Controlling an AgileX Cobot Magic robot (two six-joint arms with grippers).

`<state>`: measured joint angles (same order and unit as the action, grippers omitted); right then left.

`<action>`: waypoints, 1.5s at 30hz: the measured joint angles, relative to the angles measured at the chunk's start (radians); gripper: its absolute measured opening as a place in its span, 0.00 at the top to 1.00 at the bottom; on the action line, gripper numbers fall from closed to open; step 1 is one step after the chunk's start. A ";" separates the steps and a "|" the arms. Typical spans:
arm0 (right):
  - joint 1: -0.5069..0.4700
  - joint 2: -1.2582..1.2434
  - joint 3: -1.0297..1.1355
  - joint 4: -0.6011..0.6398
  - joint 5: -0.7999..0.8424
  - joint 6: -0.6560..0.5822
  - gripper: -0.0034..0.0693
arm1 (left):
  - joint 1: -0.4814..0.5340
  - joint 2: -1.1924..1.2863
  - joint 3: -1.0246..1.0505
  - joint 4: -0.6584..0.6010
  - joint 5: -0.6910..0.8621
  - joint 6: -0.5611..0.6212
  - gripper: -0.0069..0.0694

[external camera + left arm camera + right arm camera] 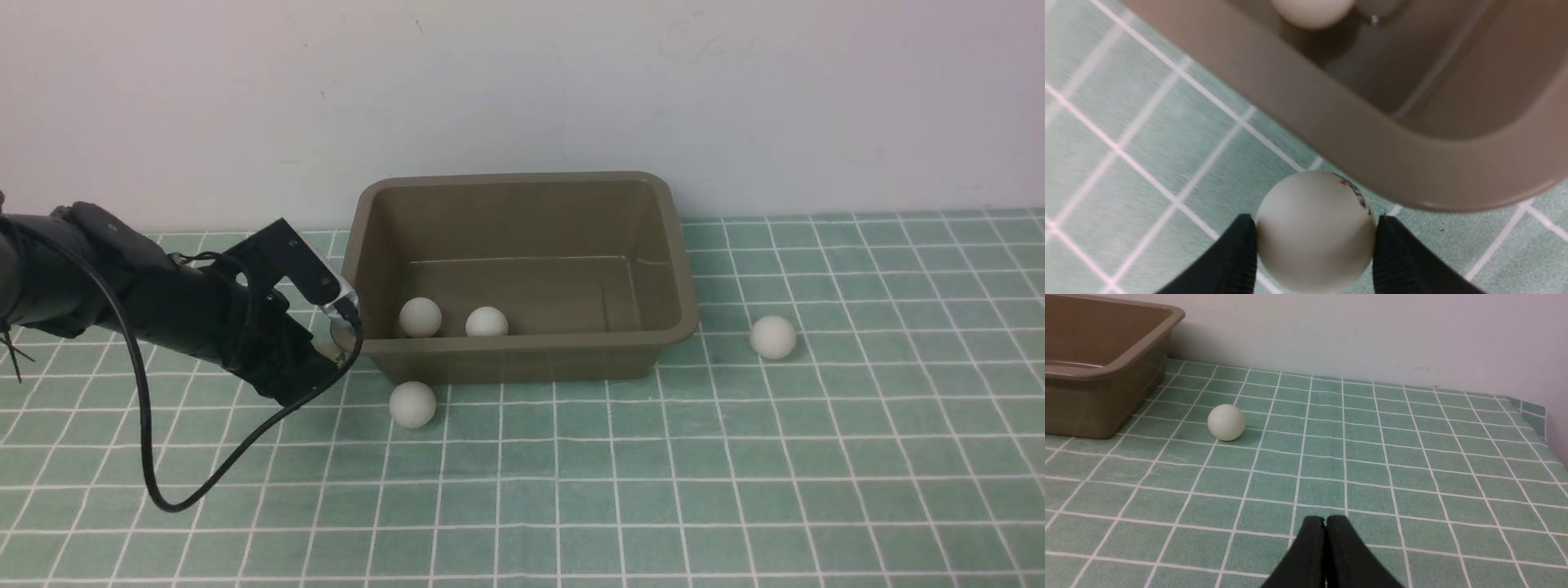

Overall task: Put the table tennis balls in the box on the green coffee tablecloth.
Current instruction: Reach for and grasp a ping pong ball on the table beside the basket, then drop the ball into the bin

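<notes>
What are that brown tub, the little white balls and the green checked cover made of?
The tub looks like moulded plastic: smooth, faintly shiny walls, rounded corners. The balls seem to be hard, matte plastic: even white, no glare. The cover looks like cloth, perhaps coated: printed white grid, edge hanging down at one corner.

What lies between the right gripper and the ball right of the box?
Only bare tablecloth between the right gripper and that ball, as the right wrist view shows.
</notes>
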<state>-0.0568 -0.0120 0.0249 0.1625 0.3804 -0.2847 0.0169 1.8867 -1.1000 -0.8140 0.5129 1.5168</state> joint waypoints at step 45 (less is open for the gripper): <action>0.000 0.000 0.000 0.000 0.000 0.000 0.97 | -0.178 -0.106 0.000 -0.342 -0.197 0.045 0.48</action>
<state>-0.0568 -0.0120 0.0249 0.1625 0.3804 -0.2847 -0.1615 1.7812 -1.1000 -1.1557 0.3159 1.5617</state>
